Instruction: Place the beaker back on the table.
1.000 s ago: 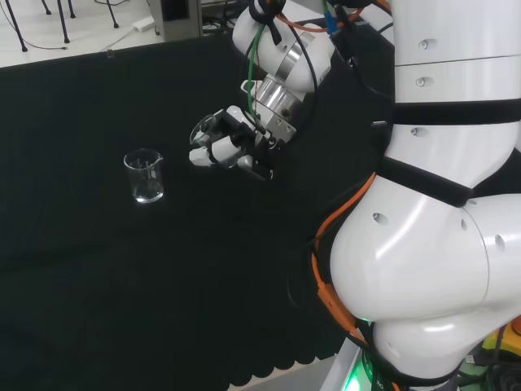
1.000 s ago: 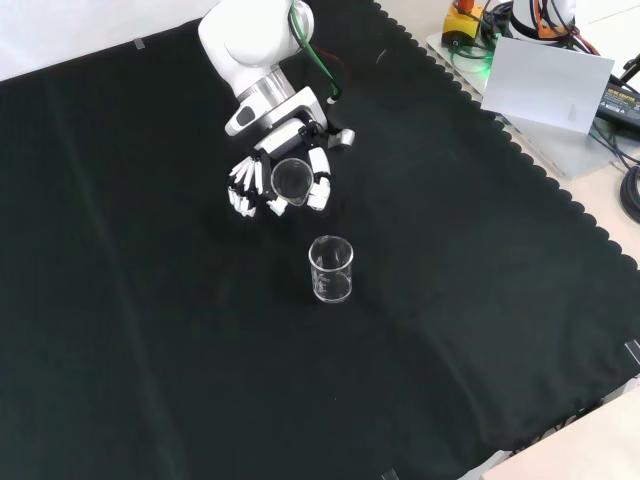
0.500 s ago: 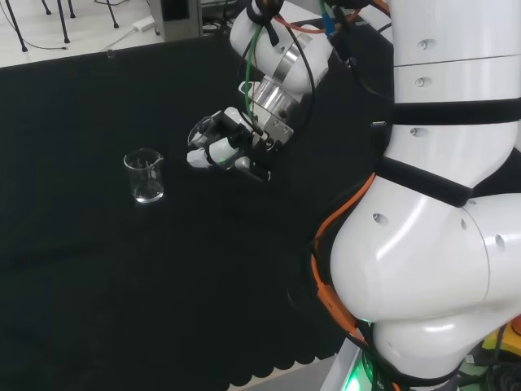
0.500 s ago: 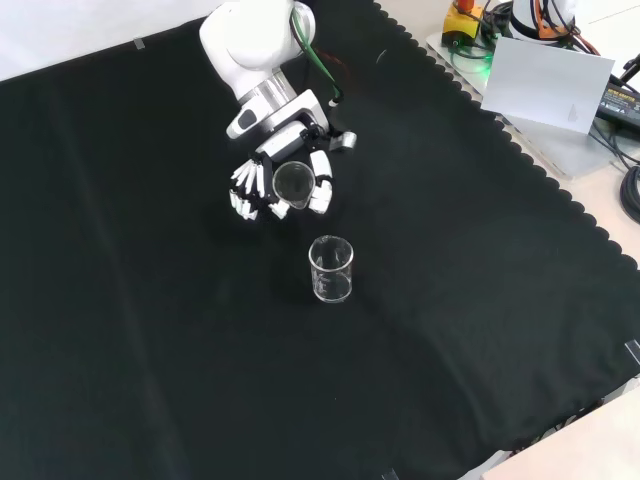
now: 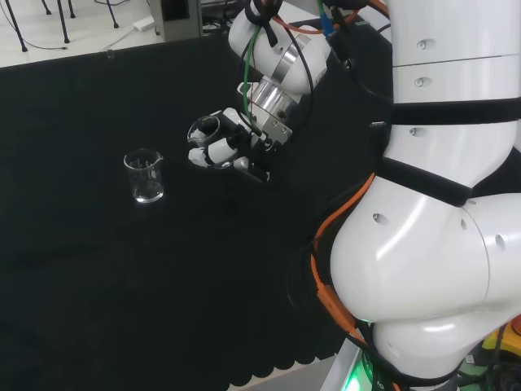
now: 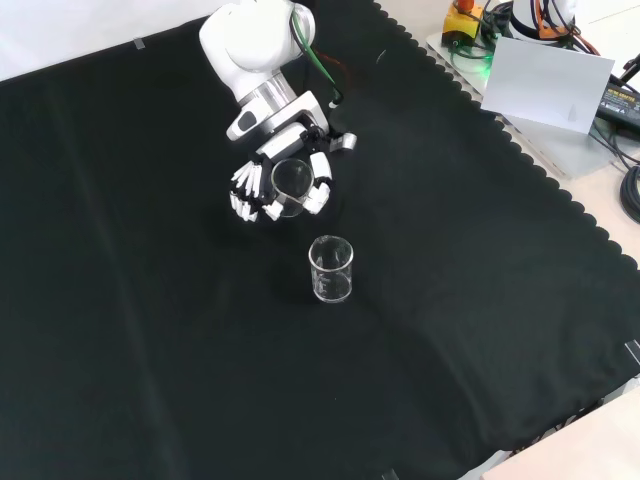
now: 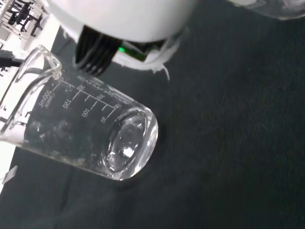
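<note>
Two clear glass beakers were there: one [image 6: 331, 269] standing on the black cloth, one [image 6: 291, 180] in the hand's [image 6: 268, 190] fingers.

Head view: taken from behind and above the arm's base, looking over the white links at right onto the black cloth [image 5: 122, 269]. Front view: taken from another side, looking steeply down on the same cloth [image 6: 150, 330], about a quarter turn round. Both share the hand [image 5: 218, 147] [image 6: 272, 185] and a standing beaker [image 5: 145, 175] [image 6: 331, 268]. Wrist view: close past the palm, a held beaker [image 7: 86, 131] large before the cloth
</note>
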Tool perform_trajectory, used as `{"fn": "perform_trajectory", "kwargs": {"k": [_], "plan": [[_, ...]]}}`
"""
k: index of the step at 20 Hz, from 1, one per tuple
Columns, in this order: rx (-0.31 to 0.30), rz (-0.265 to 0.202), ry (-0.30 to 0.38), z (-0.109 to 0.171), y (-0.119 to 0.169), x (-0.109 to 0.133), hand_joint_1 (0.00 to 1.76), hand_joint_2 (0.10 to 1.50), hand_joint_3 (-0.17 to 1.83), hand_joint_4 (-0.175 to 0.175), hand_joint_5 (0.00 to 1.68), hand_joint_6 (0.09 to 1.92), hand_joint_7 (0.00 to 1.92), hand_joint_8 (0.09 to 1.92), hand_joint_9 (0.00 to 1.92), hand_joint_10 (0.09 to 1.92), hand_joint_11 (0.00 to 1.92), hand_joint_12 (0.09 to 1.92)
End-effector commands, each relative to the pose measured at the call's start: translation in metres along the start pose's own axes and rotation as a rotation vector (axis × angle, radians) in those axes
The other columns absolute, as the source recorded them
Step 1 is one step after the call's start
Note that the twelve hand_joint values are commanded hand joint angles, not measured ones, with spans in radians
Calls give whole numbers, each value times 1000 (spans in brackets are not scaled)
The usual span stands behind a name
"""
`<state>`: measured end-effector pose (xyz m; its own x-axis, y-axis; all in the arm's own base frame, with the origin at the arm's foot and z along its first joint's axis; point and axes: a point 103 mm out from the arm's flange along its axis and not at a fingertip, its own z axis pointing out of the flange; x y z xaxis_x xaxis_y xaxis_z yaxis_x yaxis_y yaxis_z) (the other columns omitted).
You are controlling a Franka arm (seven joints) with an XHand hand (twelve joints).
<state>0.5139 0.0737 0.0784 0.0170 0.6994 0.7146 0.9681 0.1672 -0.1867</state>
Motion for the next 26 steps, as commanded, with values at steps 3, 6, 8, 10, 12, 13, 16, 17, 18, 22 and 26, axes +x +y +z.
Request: {"fn": "perform_trajectory", "kwargs": {"k": [3, 6, 8, 10, 12, 13, 16, 17, 18, 22, 26], "plan": [[0, 4, -13, 2, 0, 1, 1089, 484, 936, 50, 762, 914, 607, 87, 286, 661, 0, 948], [14, 10, -12, 0, 0, -2, 1086, 481, 935, 48, 757, 911, 604, 87, 287, 662, 0, 946], [25, 19, -15, -4, -1, -7, 1076, 478, 936, 44, 740, 903, 601, 87, 287, 662, 0, 943], [31, 32, -17, -6, -2, -11, 1064, 475, 938, 37, 708, 890, 594, 87, 283, 662, 0, 938], [39, 39, -23, -6, -2, -12, 1058, 473, 940, 32, 683, 880, 589, 87, 281, 662, 0, 932], [46, 44, -28, -4, -2, -12, 1057, 472, 941, 29, 668, 873, 587, 87, 280, 662, 0, 930], [44, 54, -30, -6, -2, -14, 1056, 469, 943, 23, 632, 857, 586, 87, 279, 663, 0, 923], [46, 57, -33, -6, -2, -14, 1056, 468, 943, 21, 625, 853, 588, 87, 280, 664, 0, 921], [47, 58, -35, -6, -1, -15, 1057, 467, 943, 19, 616, 848, 589, 87, 282, 665, 0, 920], [42, 56, -47, -10, 0, -14, 1061, 465, 942, 13, 590, 831, 590, 87, 286, 667, 0, 921], [34, 50, -43, -16, 3, -9, 1072, 449, 948, -4, 483, 693, 567, 87, 274, 671, 0, 921]]}}
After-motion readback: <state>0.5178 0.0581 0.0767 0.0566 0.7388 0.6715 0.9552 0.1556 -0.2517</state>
